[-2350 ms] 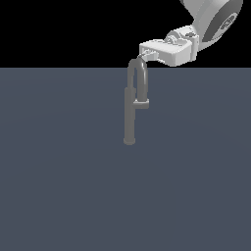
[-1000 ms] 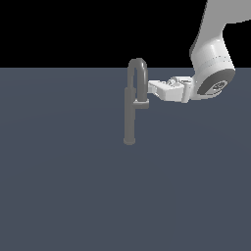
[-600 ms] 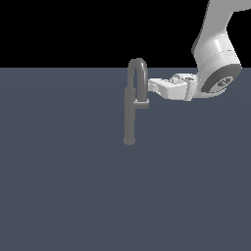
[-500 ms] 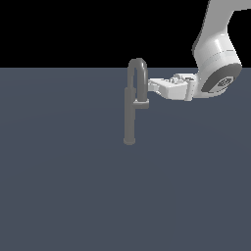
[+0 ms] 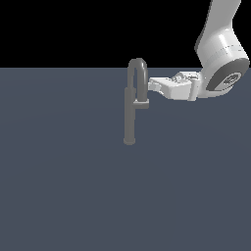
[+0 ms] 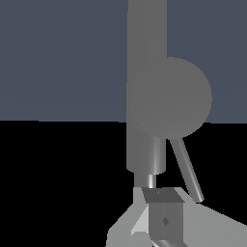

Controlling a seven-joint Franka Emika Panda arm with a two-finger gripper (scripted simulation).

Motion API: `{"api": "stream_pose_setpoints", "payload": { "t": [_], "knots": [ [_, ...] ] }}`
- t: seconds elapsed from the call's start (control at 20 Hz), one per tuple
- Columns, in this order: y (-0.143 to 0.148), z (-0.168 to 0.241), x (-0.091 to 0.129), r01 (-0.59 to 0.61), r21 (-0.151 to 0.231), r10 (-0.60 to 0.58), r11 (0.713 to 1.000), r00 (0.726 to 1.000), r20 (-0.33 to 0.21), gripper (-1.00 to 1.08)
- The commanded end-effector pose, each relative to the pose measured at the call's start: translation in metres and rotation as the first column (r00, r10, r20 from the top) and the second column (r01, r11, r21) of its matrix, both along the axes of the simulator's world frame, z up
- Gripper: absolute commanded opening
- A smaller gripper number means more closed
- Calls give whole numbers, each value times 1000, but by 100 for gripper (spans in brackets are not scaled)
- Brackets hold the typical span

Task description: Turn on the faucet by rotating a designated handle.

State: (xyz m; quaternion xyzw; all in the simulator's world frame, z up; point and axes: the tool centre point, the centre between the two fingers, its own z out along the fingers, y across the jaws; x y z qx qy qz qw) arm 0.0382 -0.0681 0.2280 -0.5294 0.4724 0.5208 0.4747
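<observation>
The grey faucet point(image 5: 129, 117) stands upright on the dark floor, its arched spout curving to the exterior view's right. The short handle point(image 5: 141, 104) sticks out sideways from the pipe, under the spout's end. My white gripper point(image 5: 151, 84) reaches in level from the exterior view's right. Its tip is beside the spout, a little above the handle, and I cannot tell whether it touches. In the wrist view the pipe point(image 6: 147, 43) and a round grey face point(image 6: 169, 96), apparently the handle end-on, fill the middle, just beyond my gripper point(image 6: 164, 212). The fingers look closed together and hold nothing.
The flat dark blue-grey floor point(image 5: 59, 196) spreads all around the faucet's base. My white arm point(image 5: 220, 54) comes down from the upper right of the exterior view.
My gripper has come down from above and right of the arch to beside the spout, and moved slightly to the right. Over the last half second it has barely moved.
</observation>
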Motion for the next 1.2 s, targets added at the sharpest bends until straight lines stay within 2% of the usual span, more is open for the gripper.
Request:
{"api": "stream_pose_setpoints", "payload": {
  "t": [0.0,0.05,0.55,0.65,1.0,1.05,1.1,1.15],
  "knots": [
    [-1,-3,-9,-7,5,7,1000,1000,-13,-100],
    [0,1,-2,-1,1,1,1000,1000,1,-100],
    [-4,-14,-35,-6,5,6,1000,1000,-12,-100],
    [-3,-4,-27,-6,2,6,1000,1000,9,-100],
    [-6,-37,-53,-7,5,7,1000,1000,-13,-100],
    [-6,-37,-53,-7,5,7,1000,1000,-13,-100],
    [-4,-14,-41,-10,1,10,1000,1000,29,-100],
    [-4,-22,-43,-10,2,10,1000,1000,23,-100]
  ]
}}
